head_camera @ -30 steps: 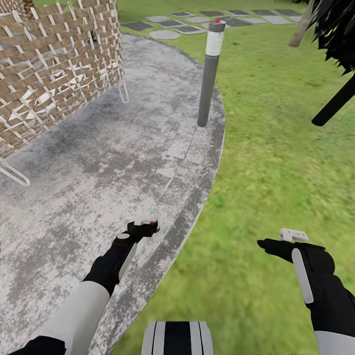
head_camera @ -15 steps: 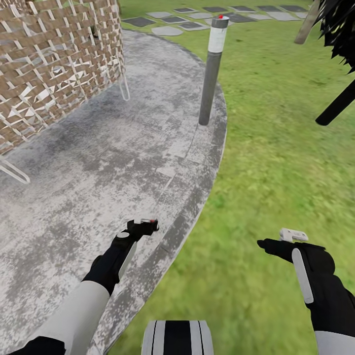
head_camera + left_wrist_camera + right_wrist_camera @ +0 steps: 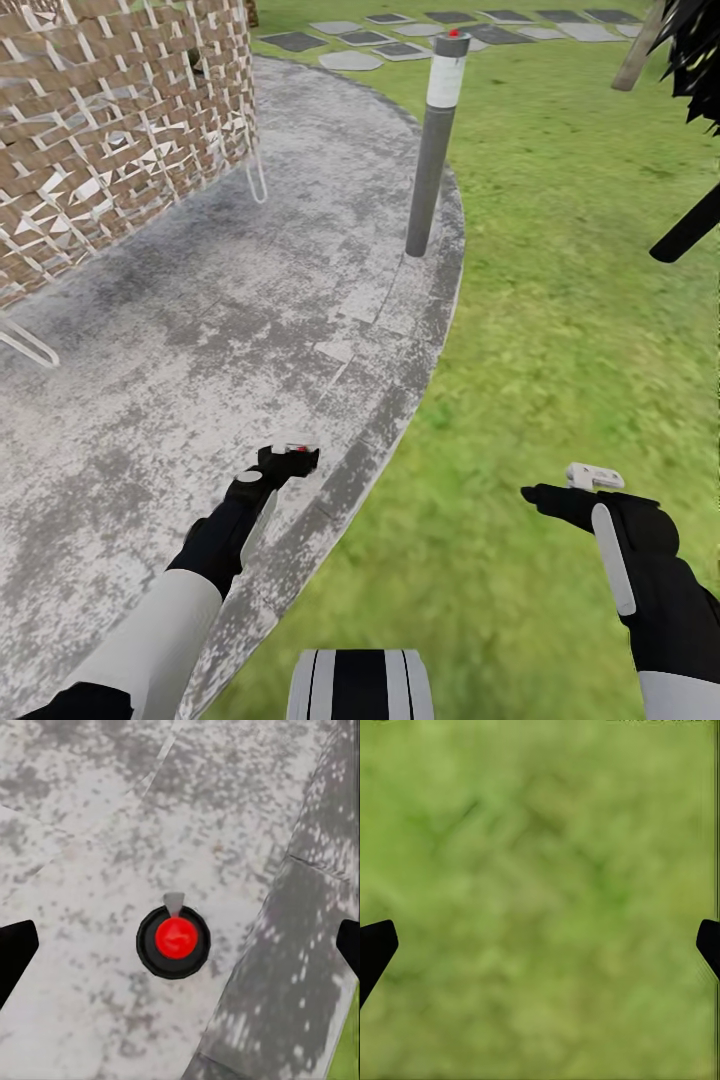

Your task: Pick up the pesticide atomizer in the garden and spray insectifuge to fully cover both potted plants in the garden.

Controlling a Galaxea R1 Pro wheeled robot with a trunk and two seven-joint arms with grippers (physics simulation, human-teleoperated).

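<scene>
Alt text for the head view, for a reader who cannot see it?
Both arms reach forward with empty grippers, the left gripper over curved grey paving, the right gripper over green lawn. A grey bollard post stands at the paving's edge, a brown lattice wall far left.

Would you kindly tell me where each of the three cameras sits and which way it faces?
Head view: on the robot's head, looking forward and down over mottled grey paving, green lawn and a grey bollard post; both black-gloved arms show.
Left wrist view: near the left gripper, facing down at the paving; dark fingertips at the edges.
Right wrist view: near the right gripper, facing the lawn.
Shared: head and left wrist views both see the paving's curved edge.
</scene>
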